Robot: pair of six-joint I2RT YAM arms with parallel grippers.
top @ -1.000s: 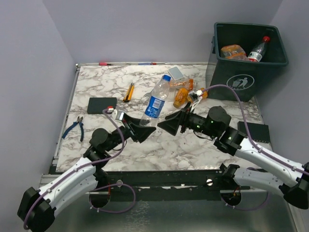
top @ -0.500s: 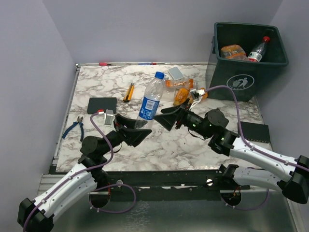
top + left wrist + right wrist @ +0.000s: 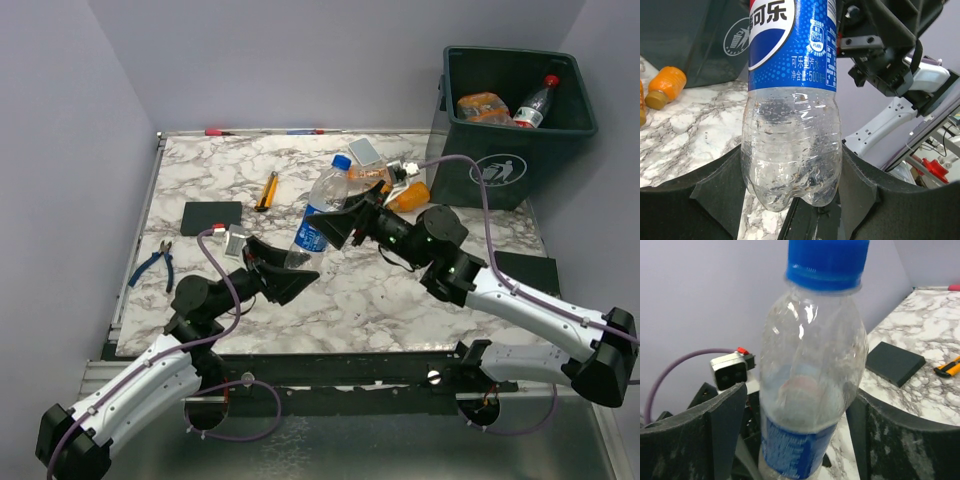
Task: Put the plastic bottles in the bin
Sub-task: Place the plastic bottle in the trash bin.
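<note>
Grip nearest me: my left pincer (image 3: 790, 165) clenches the base of the clear plastic bottle with blue label and cap (image 3: 790, 125), tilted off the marble table (image 3: 200, 180). My right pincer (image 3: 797, 405) straddles its shoulder, released. Farther off, the dark green square plastic bin (image 3: 460, 160) holds an orange bottle (image 3: 483, 107) and a red-capped bottle (image 3: 535, 103).

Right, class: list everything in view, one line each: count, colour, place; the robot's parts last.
Blue-label bottle: one, clear, blue cap; held above table's middle.
Orange bottles: two; on table near bin.
Bin: one, dark green; far right.
Orange bottle in bin: one.
Red-capped bottle in bin: one.
Knife: one, yellow-black; left of centre.
Pliers: one, blue-handled; left edge.
Pads: two, black; left of centre, right edge.
Card: one, grey; far middle.
Markers: two, red, blue; far edge.
Table: one, white marble.
Left tool: one, black; gripping blue-label bottle's base.
Right tool: one, black; open around its upper body.
</note>
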